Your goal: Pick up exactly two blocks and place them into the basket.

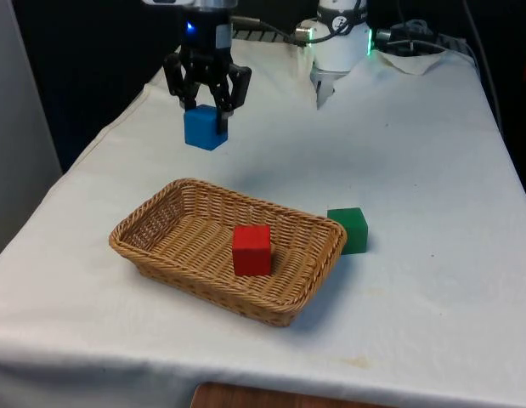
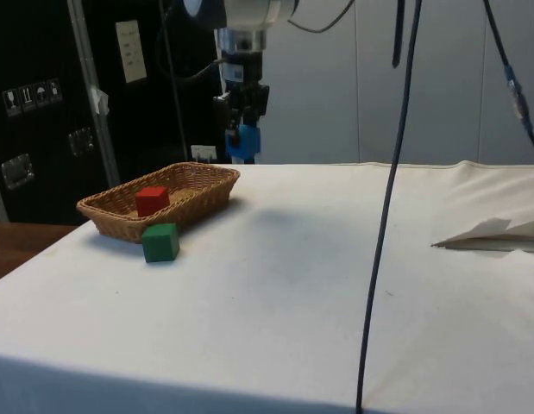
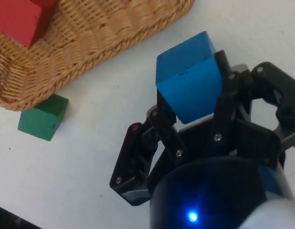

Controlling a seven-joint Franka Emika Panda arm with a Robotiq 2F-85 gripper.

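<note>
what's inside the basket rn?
One red block on the basket floor. The gripper holds the blue block above the table; the green block sits outside.

From the front we look down the white-clothed table [image 1: 415, 170]; from the side we look from above its surface, at a slant. The wrist view looks down, apparently close. All share the wicker basket [image 1: 161, 255].
</note>
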